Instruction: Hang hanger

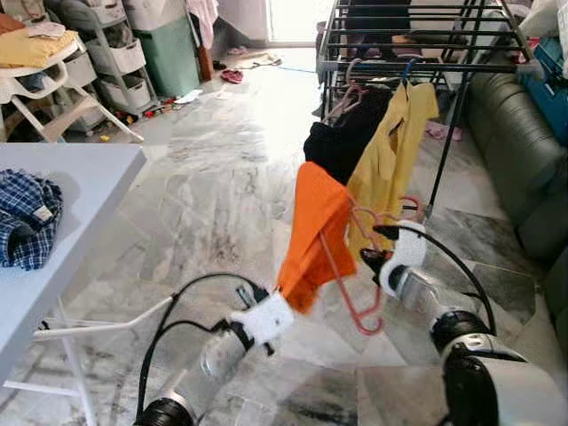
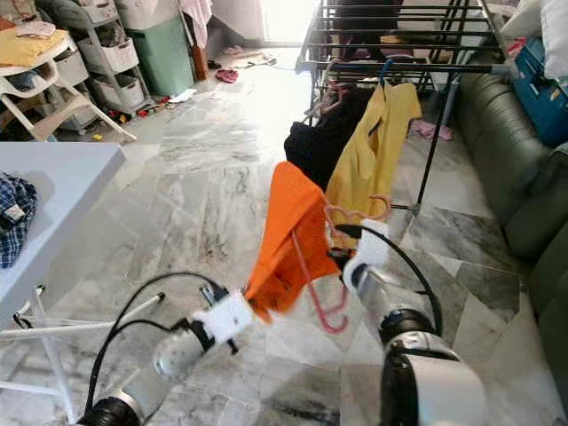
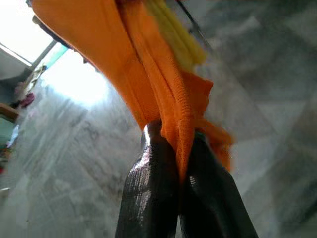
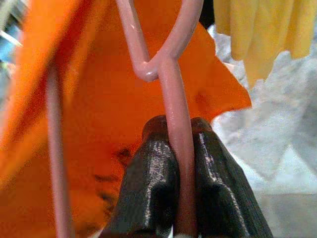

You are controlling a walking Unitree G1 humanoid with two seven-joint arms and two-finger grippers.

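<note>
An orange garment (image 1: 312, 232) drapes over a pink wire hanger (image 1: 359, 302), both held up in front of me above the marble floor. My left gripper (image 3: 181, 168) is shut on the garment's lower edge (image 3: 163, 94). My right gripper (image 4: 181, 148) is shut on the hanger's pink wire (image 4: 174, 124), below its twisted neck. Beyond stands a black drying rack (image 1: 417, 40) with a yellow shirt (image 1: 390, 151) and a black garment (image 1: 342, 142) hanging from its front rail.
A white table (image 1: 62, 231) at my left carries a blue plaid shirt (image 1: 27, 217). A dark green sofa (image 1: 524, 160) lines the right side. Shelves, bins and a white chair (image 1: 53, 80) stand at the back left. Open marble floor (image 1: 222, 177) lies ahead.
</note>
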